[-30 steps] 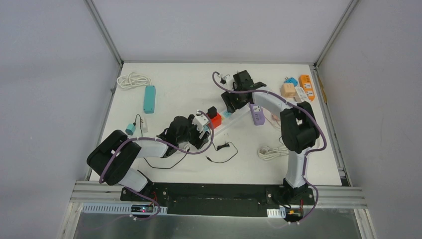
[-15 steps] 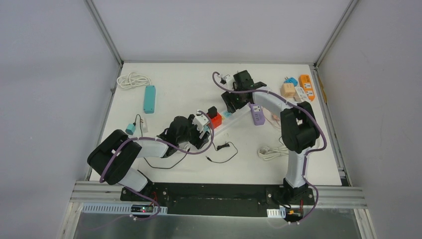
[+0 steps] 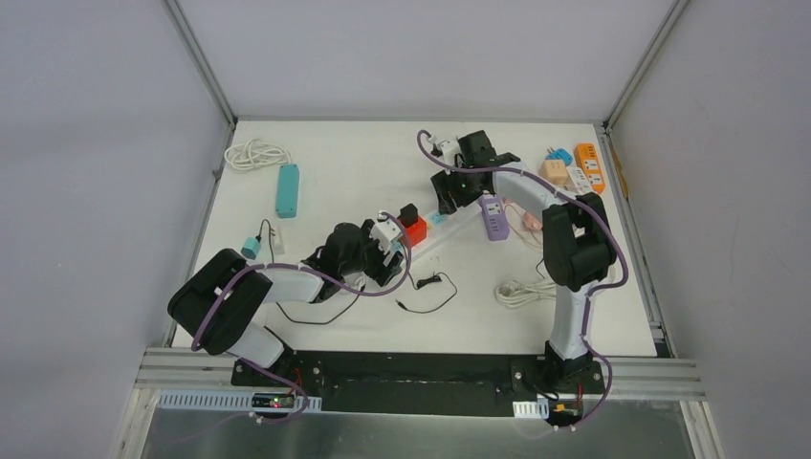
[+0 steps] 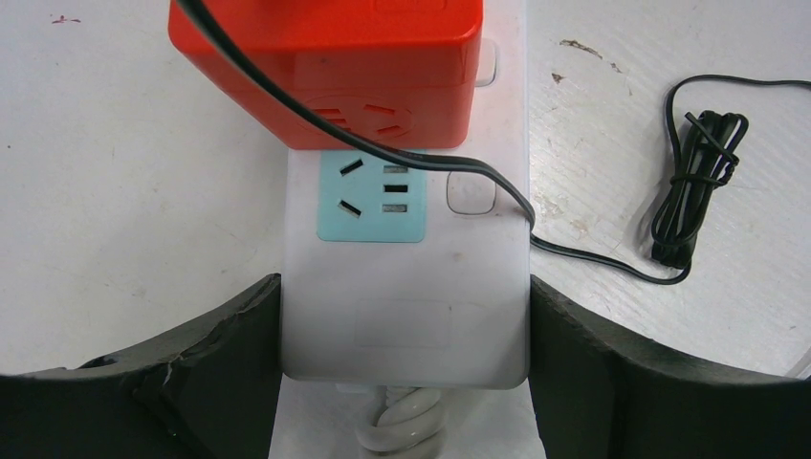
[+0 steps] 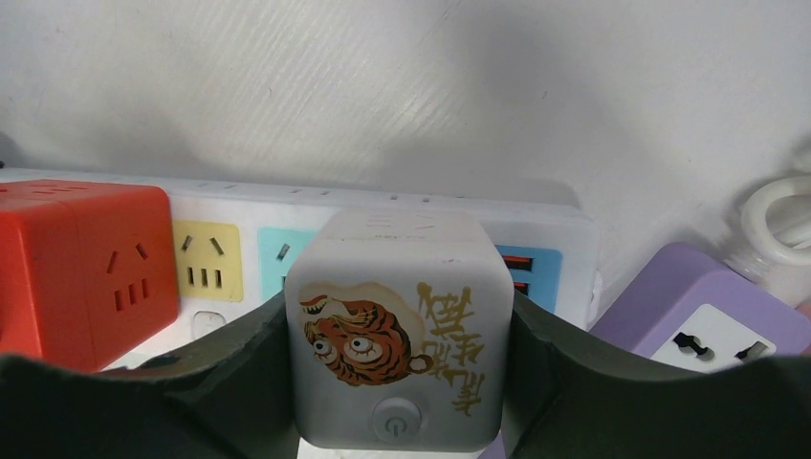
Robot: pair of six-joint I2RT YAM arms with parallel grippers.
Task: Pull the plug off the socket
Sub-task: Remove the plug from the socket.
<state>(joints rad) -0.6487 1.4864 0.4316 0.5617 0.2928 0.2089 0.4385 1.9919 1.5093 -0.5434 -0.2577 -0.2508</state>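
Two grips — left pincer (image 4: 404, 296) on power strip (image 4: 421, 258); right pincer (image 5: 397, 308) on cube plug (image 5: 383, 251).

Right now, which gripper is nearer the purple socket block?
Right. The right gripper, clamped on the white plug, is beside the purple socket block; the left gripper holds the far end of the power strip, beyond the red cube.

The power strip (image 4: 406, 316) and tiger-print plug (image 5: 397, 287) are smooth plastic; red cube (image 4: 325, 57) glossy; table (image 4: 124, 191) matt, scuffed.
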